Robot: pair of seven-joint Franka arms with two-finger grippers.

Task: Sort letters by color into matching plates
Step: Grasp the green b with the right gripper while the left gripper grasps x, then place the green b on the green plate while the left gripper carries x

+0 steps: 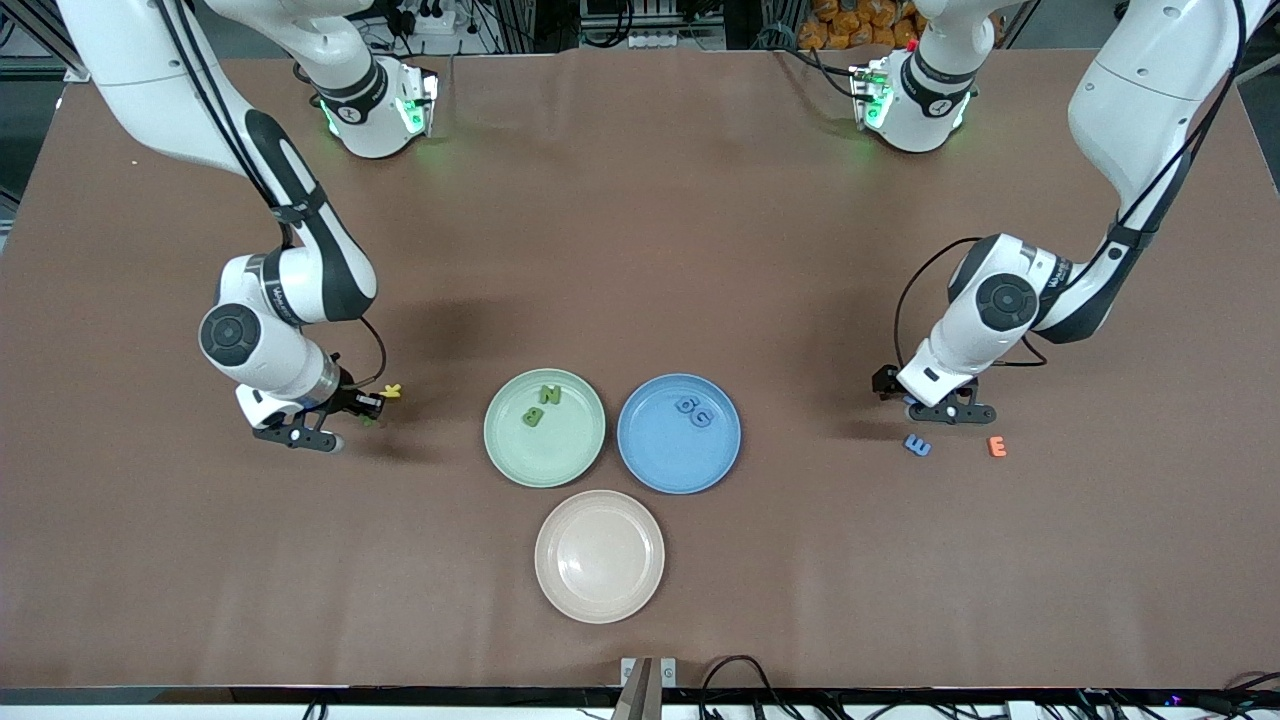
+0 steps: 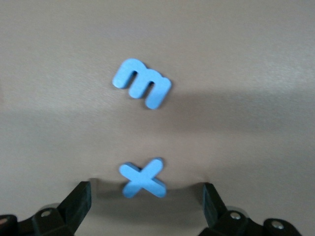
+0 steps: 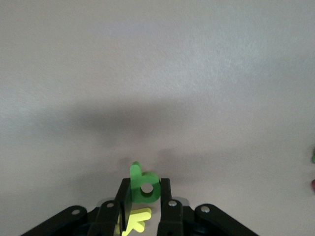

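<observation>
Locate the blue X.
The blue X lies on the table between the open left gripper's fingers, beside the blue E, toward the left arm's end.

This is a robotics lab, set up for recording handling trials. Two white industrial arms (image 1: 290, 290) (image 1: 1010, 300) are bolted at the far edge of a wide table (image 1: 640, 250) covered with a plain brown mat, their bases glowing with green status lights (image 1: 410, 115). Black cables (image 1: 920, 290) loop along the arms, and more wiring and a power strip (image 1: 430, 15) lie on the floor past the table's far edge. A metal frame (image 1: 520, 20) stands there too. On the mat sit only test props: three plastic plates (image 1: 600, 556) and small toy letters (image 1: 917, 445). More cables (image 1: 740, 675) trail along the table's near edge.
</observation>
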